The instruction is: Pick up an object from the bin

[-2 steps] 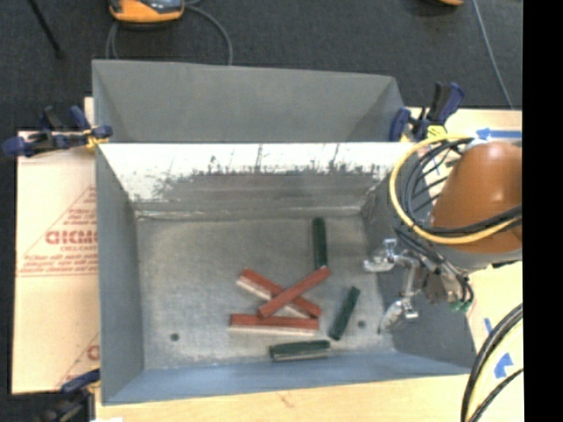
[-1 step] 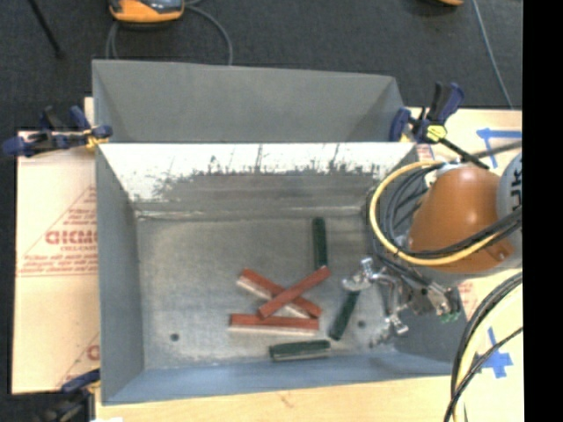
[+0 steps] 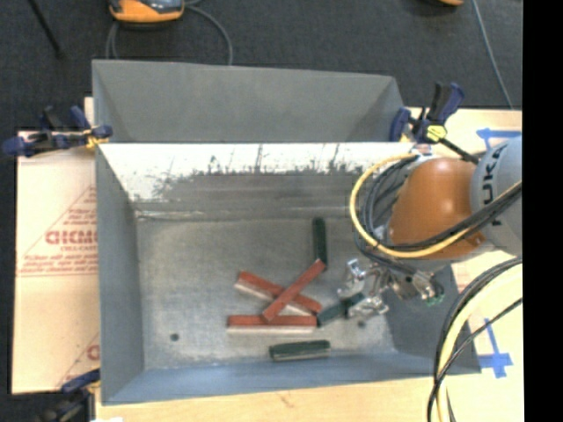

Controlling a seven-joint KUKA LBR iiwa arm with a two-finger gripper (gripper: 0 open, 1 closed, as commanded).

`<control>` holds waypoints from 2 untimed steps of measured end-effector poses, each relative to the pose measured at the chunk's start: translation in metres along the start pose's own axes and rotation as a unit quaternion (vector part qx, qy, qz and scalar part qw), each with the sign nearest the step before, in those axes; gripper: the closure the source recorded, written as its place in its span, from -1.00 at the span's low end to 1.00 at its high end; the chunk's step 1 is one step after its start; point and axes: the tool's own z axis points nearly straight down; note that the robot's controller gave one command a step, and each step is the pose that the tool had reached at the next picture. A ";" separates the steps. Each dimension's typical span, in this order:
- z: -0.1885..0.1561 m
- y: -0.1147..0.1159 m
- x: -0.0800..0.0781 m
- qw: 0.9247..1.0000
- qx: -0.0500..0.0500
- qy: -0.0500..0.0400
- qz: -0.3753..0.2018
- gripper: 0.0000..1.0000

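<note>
My gripper [image 3: 364, 292] hangs low at the right side of the bin floor, under the orange wrist cover. A short dark green stick [image 3: 332, 313] lies slanted right at its lower left tip, touching or nearly touching it; whether it is gripped I cannot tell. Just left of it, several red-brown sticks [image 3: 283, 299] lie crossed in a small pile, one flat along the bottom [image 3: 270, 322]. Another dark green stick [image 3: 318, 239] lies lengthwise above the gripper's left side.
A third dark green stick [image 3: 299, 350] lies near the bin's front wall. The left third of the floor holds only a small dark speck [image 3: 174, 338]. The arm and its cables cover the bin's right wall.
</note>
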 end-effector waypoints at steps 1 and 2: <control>0.000 0.000 0.000 1.000 0.000 0.000 0.000 1.00; -0.197 0.011 -0.018 1.000 -0.003 -0.001 0.018 1.00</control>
